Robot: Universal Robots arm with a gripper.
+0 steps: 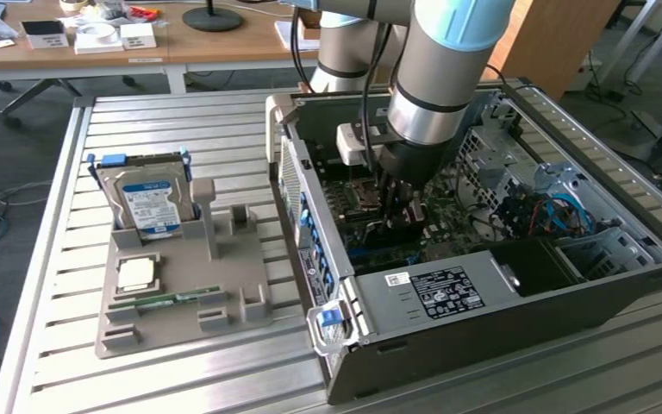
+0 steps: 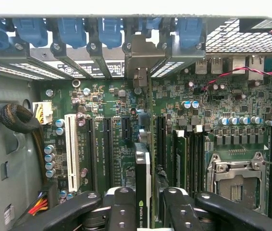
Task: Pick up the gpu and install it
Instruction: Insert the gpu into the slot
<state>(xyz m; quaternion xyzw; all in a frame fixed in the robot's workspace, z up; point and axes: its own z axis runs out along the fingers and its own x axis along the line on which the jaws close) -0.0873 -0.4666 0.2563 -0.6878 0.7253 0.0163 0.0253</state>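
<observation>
The gpu (image 2: 143, 168) appears edge-on in the wrist view as a thin black card with a green logo. It stands upright over the motherboard's expansion slots (image 2: 126, 144), and its metal bracket (image 2: 138, 57) reaches the case's rear wall. My gripper (image 2: 145, 211) is shut on the gpu, one black finger (image 2: 121, 207) pressed on each side of the card. In the exterior view my gripper (image 1: 400, 203) is lowered into the open computer case (image 1: 481, 297), close above the motherboard.
Outside the case, a grey holder (image 1: 182, 289) carries a silver hard drive (image 1: 147, 203), a processor chip (image 1: 135, 274) and a green memory stick (image 1: 176, 299). Inside are a white slot (image 2: 70, 151), memory sticks (image 2: 181, 159), the processor socket (image 2: 234, 180), blue latches (image 2: 73, 29) and cables (image 1: 555, 211).
</observation>
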